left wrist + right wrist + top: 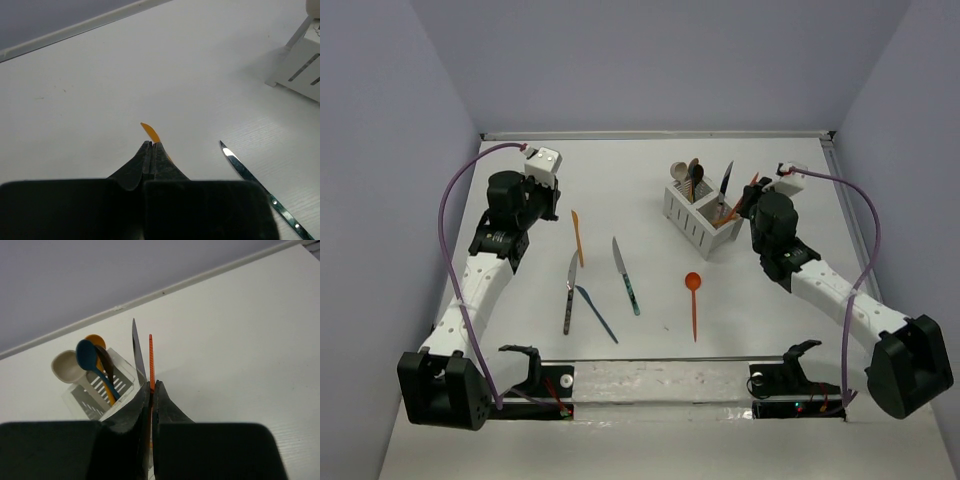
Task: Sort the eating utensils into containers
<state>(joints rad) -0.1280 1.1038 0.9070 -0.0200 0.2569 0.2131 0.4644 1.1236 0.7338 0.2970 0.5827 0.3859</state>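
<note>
The white slatted caddy (703, 215) stands at the back right. Its far compartment holds spoons, its near one knives. My right gripper (745, 205) is at the caddy's near compartment, shut on an orange knife (151, 357) that stands upright beside a dark knife blade (137, 352). My left gripper (548, 205) is shut and empty, low over the table. Just beyond its tips (151, 144) lies another orange knife (149, 132). On the table lie that orange knife (577, 237), two silver-bladed knives (570, 292) (626, 276), a blue knife (596, 313) and an orange spoon (693, 300).
The right wrist view shows beige (67, 367), blue (87, 355) and orange (95, 340) spoons in the caddy (117, 385). A silver knife (260, 187) lies right of my left fingers. Walls enclose the table at the back and sides.
</note>
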